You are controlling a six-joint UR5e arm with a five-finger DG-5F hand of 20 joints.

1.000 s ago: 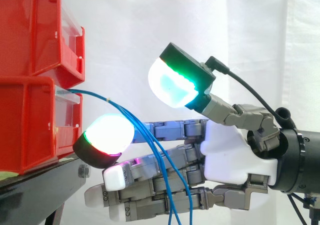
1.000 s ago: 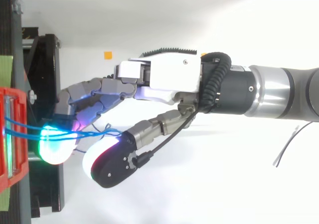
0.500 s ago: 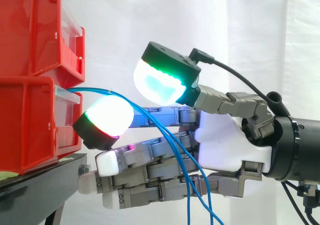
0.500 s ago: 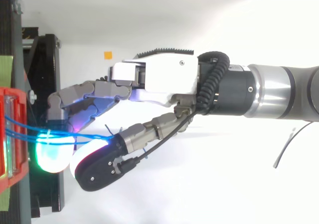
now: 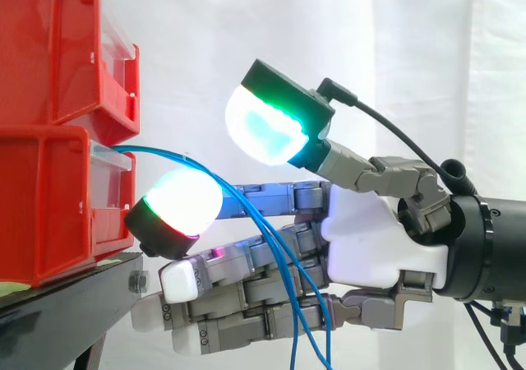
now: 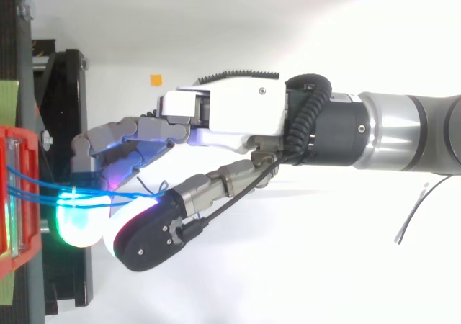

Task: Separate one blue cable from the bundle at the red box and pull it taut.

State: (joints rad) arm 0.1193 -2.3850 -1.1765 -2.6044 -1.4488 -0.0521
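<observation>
The blue cables leave the front of the lower red box, arch over my glowing fingertip and drop in front of my bent fingers. My hand is spread and pinches nothing. Its thumb pad is raised clear above the cables. The box sits at the black stand's edge.

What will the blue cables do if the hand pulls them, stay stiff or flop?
Probably floppy: the blue cables leave the red box in a curve and droop down across the hand. Likely light too, being so thin. They may slip, since the open hand is not pinching them.
</observation>
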